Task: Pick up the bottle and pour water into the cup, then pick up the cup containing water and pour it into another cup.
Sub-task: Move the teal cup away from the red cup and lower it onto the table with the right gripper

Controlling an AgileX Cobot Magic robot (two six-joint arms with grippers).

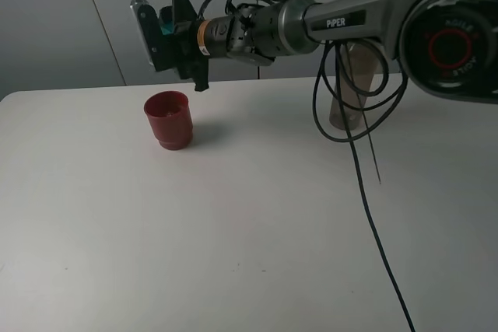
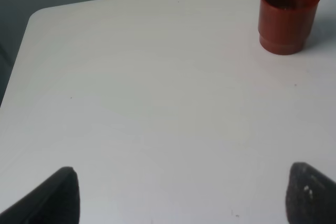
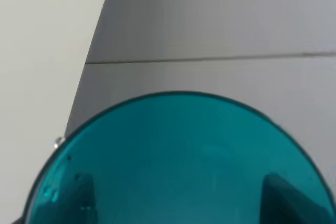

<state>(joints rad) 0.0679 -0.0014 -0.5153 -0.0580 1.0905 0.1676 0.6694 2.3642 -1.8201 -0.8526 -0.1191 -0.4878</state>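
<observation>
My right gripper (image 1: 170, 33) reaches across to the left and is shut on the teal cup (image 1: 166, 21), holding it tipped on its side in the air just above and behind the dark red cup (image 1: 168, 118). In the right wrist view the teal cup (image 3: 178, 161) fills the lower half, with the dark fingers (image 3: 79, 198) showing through its wall. The red cup (image 2: 289, 14) stands upright on the white table (image 1: 233, 231). The smoky brown bottle (image 1: 358, 75) stands at the back right, partly hidden by the arm and its cables. My left gripper (image 2: 181, 198) is open over bare table.
Black cables (image 1: 366, 192) hang from the right arm down across the right side of the table. A grey panelled wall (image 1: 78, 21) runs behind the table's far edge. The left arm is out of the high view.
</observation>
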